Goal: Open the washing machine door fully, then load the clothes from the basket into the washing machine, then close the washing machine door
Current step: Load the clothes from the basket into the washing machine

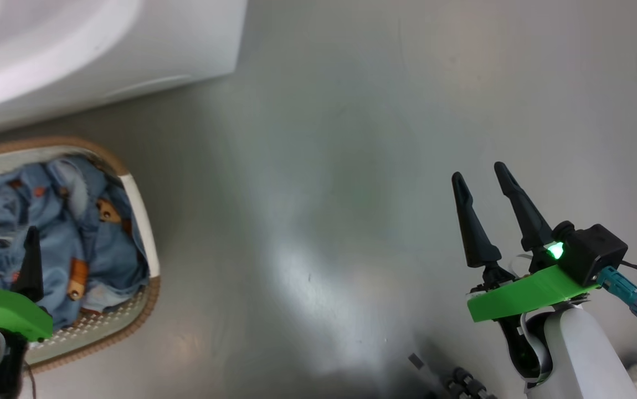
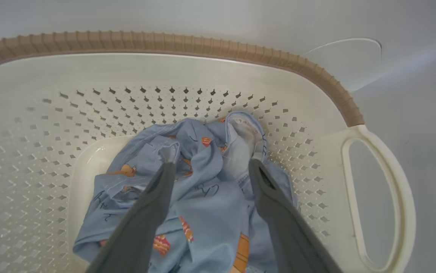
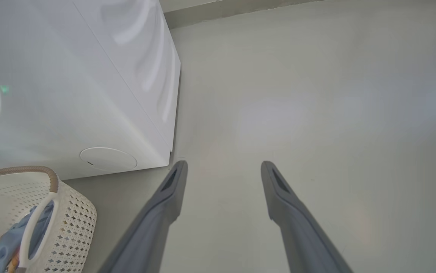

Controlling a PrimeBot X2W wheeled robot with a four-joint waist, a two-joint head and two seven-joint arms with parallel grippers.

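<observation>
There is one washing machine (image 1: 102, 50), with one round flap (image 3: 108, 158) low on its front. There is one basket (image 1: 142, 221); the left wrist view shows one side handle (image 2: 403, 204) of it. The clothes (image 1: 75, 233) make a single light blue heap. The number of pieces in it cannot be told, though several orange-brown printed figures dot the fabric. There are two grippers, the left gripper (image 1: 11, 237) and the right gripper (image 1: 479, 173). Each has two dark fingers (image 1: 473, 227), four in all. Each carries one green plate (image 1: 523, 293), two together. One green light (image 1: 555, 250) glows at the right wrist, where one cable with one teal plug (image 1: 623, 291) is attached.
</observation>
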